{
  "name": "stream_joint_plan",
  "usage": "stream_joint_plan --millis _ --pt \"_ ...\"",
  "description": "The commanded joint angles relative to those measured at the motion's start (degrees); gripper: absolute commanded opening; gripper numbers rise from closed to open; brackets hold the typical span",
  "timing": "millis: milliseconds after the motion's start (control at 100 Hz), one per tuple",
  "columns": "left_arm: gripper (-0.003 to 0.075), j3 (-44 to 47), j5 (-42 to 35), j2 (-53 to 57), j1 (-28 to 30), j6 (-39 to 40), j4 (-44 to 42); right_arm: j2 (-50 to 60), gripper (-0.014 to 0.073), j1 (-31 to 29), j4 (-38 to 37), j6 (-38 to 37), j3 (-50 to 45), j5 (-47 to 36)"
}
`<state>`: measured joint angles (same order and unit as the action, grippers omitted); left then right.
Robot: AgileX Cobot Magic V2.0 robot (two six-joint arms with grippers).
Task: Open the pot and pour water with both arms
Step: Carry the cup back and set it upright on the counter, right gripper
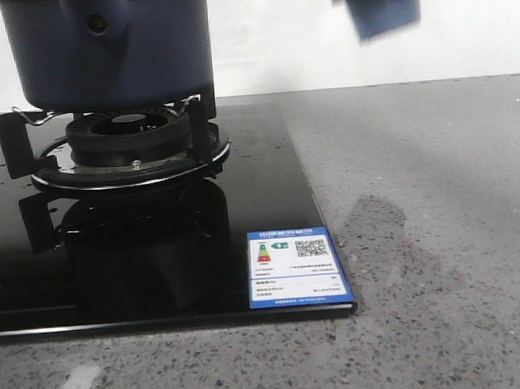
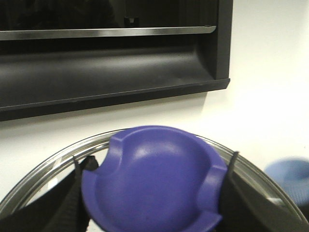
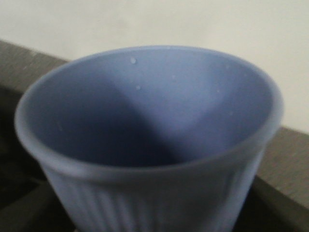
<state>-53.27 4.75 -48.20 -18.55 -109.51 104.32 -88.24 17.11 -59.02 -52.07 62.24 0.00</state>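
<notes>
Blue cup (image 3: 149,140) filling right wrist view, pot (image 1: 104,50) on burner (image 1: 126,140)

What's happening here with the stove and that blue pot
The dark blue pot sits on the gas burner of a black glass hob. In the left wrist view, the left gripper has its fingers on either side of the purple lid knob, with the lid's silvery rim arcing behind it. The right wrist view is filled by a light-blue ribbed cup, which looks empty apart from a few droplets; its gripper's fingers show dark and blurred at the bottom corners.
</notes>
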Motion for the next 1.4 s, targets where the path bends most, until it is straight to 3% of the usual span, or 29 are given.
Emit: stream_joint_plan --millis 0,160,370,790,1040,1390 --pt "0.025 -2.0 2.5 0.5 -0.2 0.3 2.5 3.0 0.0358 -1.2 -1.0 -1.2 -3.4 -10.3" --pt "0.025 -2.0 2.5 0.5 -0.2 0.3 2.5 3.0 0.0358 -2.1 -1.0 -1.2 -7.1 -12.2" --pt "0.025 -2.0 2.5 0.5 -0.2 0.3 2.5 3.0 0.0358 -2.3 -4.0 -1.1 -7.2 -8.1" --pt "0.025 -1.8 5.4 0.5 -0.2 0.3 2.5 0.7 0.0368 -2.3 -2.3 -1.6 -7.2 -8.8" --pt "0.025 -1.0 7.9 0.5 -0.2 0.3 2.5 0.8 0.0592 -2.3 -1.2 -3.8 -8.1 -10.4" --pt "0.025 -1.0 8.9 0.3 -0.2 0.3 2.5 10.8 0.0604 -2.3 -1.5 -3.8 -8.1 -10.0"
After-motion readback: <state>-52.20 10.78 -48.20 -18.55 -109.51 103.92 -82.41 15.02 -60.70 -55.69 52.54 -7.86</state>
